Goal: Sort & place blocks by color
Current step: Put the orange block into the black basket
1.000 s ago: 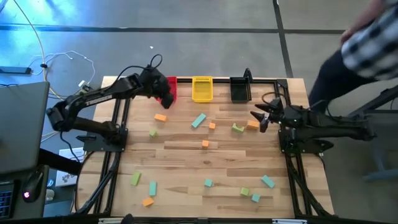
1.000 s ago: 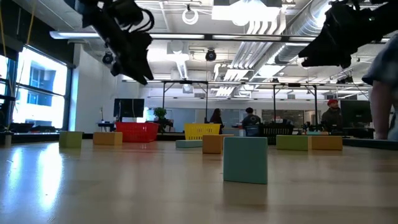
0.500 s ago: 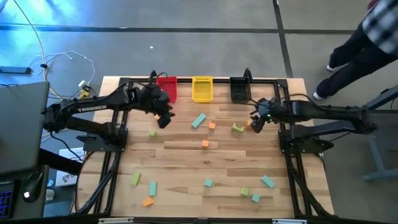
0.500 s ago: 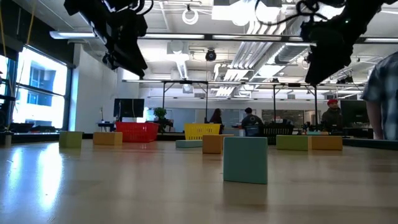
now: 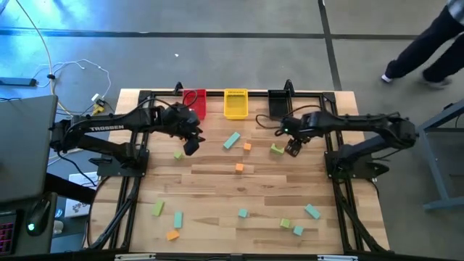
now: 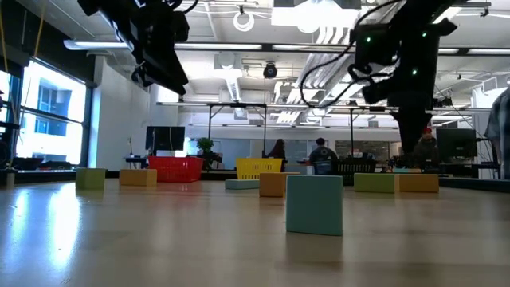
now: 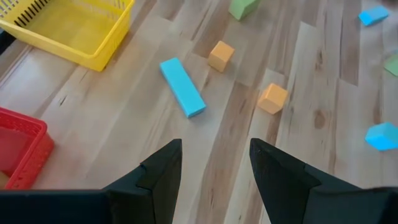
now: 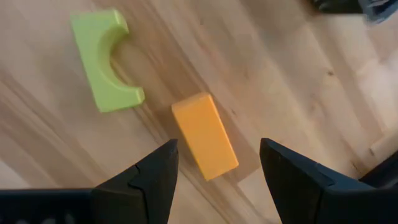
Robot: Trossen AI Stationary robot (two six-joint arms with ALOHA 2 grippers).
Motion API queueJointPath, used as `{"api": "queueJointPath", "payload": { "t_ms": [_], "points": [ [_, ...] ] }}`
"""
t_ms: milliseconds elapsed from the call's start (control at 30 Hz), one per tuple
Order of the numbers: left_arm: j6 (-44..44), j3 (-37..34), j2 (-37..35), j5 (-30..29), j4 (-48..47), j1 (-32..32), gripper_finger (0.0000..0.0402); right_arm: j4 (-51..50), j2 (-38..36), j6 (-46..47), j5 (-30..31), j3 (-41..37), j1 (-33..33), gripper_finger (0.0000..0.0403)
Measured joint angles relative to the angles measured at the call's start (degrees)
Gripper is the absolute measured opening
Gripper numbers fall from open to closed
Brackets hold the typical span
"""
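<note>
Wooden tabletop (image 5: 217, 181) carries the blocks scattered loose, with an orange one in the red bin and none yet in the yellow bin (image 5: 235, 103) or black bin (image 5: 279, 104) along the far edge. Left gripper (image 5: 190, 143) hovers near the red bin, fingers parted and empty, a teal bar (image 7: 182, 86) ahead of it. Right gripper (image 5: 293, 146) hangs over an orange bar (image 8: 204, 135) beside a green arch block (image 8: 106, 61), fingers spread to either side of it, apparently lined up for a pick.

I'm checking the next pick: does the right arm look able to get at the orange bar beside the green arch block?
Probably yes. The right gripper hangs open right above the orange bar, which lies flat with bare wood on both long sides. The green arch block sits apart from it, so nothing seems to block the descent.
</note>
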Motion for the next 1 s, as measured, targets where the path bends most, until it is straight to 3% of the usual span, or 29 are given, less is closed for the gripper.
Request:
{"api": "queueJointPath", "payload": {
  "t_ms": [600,700,867,1000],
  "points": [
    [0.0,0.0,0.02,-4.05,0.09,-0.02,0.0174,1.4,16.79,0.16,-1.65,0.0,0.0,0.0211],
    [0.0,0.0,0.02,-4.05,0.09,-0.02,0.0174,1.49,17.98,0.8,-3.17,0.21,0.0,0.019],
    [-2.35,0.0,0.02,-5.46,0.07,0.0,0.0174,1.41,18.26,1.89,-4.27,0.24,0.0,0.0109],
    [-2.79,0.0,0.02,-7.2,0.04,0.0,0.0174,1.2,17.52,1.65,-4.46,0.06,0.0,0.0107]
  ]
}}
